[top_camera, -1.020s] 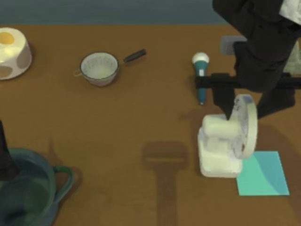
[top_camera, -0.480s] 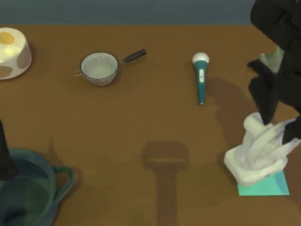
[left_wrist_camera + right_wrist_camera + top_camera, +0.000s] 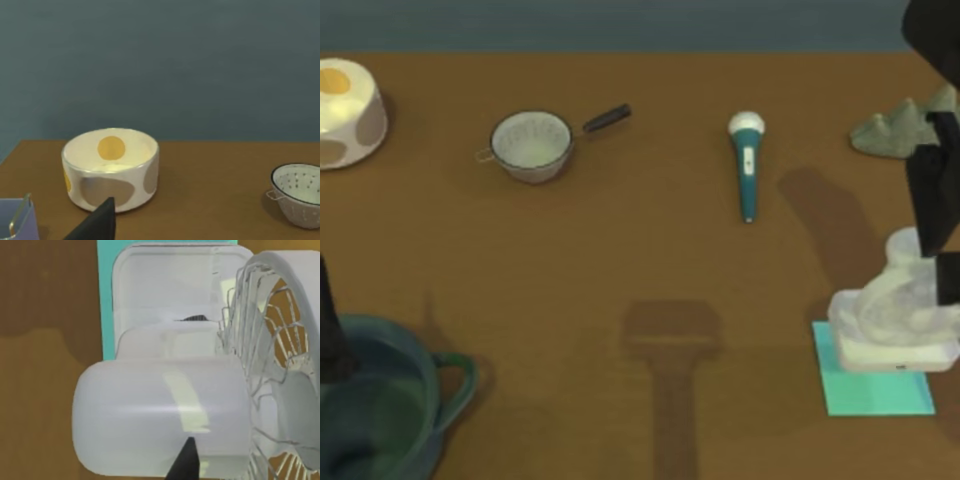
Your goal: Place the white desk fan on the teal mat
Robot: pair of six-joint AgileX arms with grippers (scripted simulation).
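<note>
Top view puts the white desk fan [image 3: 898, 322] at the lower right of the frame, its base over the upper part of the teal mat [image 3: 872, 392], whose lower strip and left edge show bare. The fan's right side runs to the frame's edge and its outline is smeared, so whether it stands fully upright cannot be told from above. In the right wrist view the fan [image 3: 165, 425] fills the picture: its rounded motor housing in front, the grilled head with a brownish inside at one side, the square base behind, and a band of the mat [image 3: 106, 300] beside that base.

The right gripper [image 3: 938, 232] hangs at the right edge of the top view, just above the fan's housing, its arm reaching down from the upper right corner and partly cut off. One dark finger [image 3: 185, 462] lies against the housing in the wrist view; the other is hidden, so whether the claw clamps the fan cannot be told.

The left arm [image 3: 330, 330] sits at the lower left edge, above a dark teal pot [image 3: 390, 405]; only a dark tip [image 3: 97, 225] shows in its wrist view, so its claw's state cannot be told either.

Farther off lie a white-and-teal microphone [image 3: 747, 165], a small white saucepan [image 3: 532, 145], a spotted bowl [image 3: 348, 112] and a grey-green lump [image 3: 902, 127].
</note>
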